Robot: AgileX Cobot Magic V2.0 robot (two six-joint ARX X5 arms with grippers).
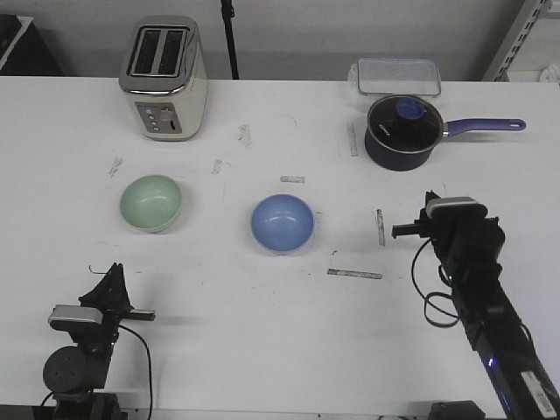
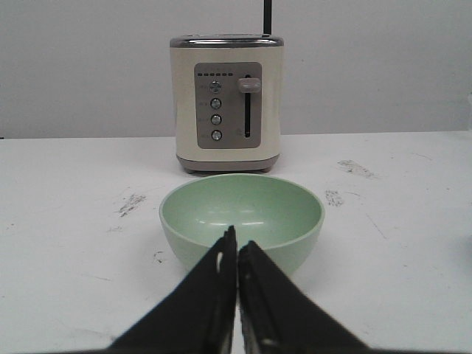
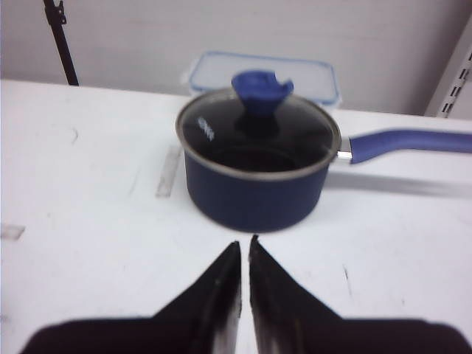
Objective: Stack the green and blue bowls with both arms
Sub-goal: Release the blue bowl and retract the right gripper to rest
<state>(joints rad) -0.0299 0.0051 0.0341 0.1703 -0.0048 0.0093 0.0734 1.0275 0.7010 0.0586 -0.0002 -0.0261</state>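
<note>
The pale green bowl (image 1: 150, 202) stands upright on the white table at the left, and the blue bowl (image 1: 283, 222) stands upright near the middle, a hand's width to its right. My left gripper (image 1: 112, 273) hovers low near the front edge, short of the green bowl. In the left wrist view the left gripper (image 2: 237, 245) is shut and empty, its tips pointing at the green bowl (image 2: 242, 214). My right gripper (image 1: 431, 201) is to the right of the blue bowl. In the right wrist view the right gripper (image 3: 244, 242) is shut and empty; the blue bowl is out of that view.
A cream toaster (image 1: 164, 77) stands at the back left, behind the green bowl. A navy saucepan (image 1: 401, 131) with glass lid and purple handle sits at the back right, just ahead of the right gripper, with a clear lidded box (image 1: 398, 75) behind it. Tape strips mark the table.
</note>
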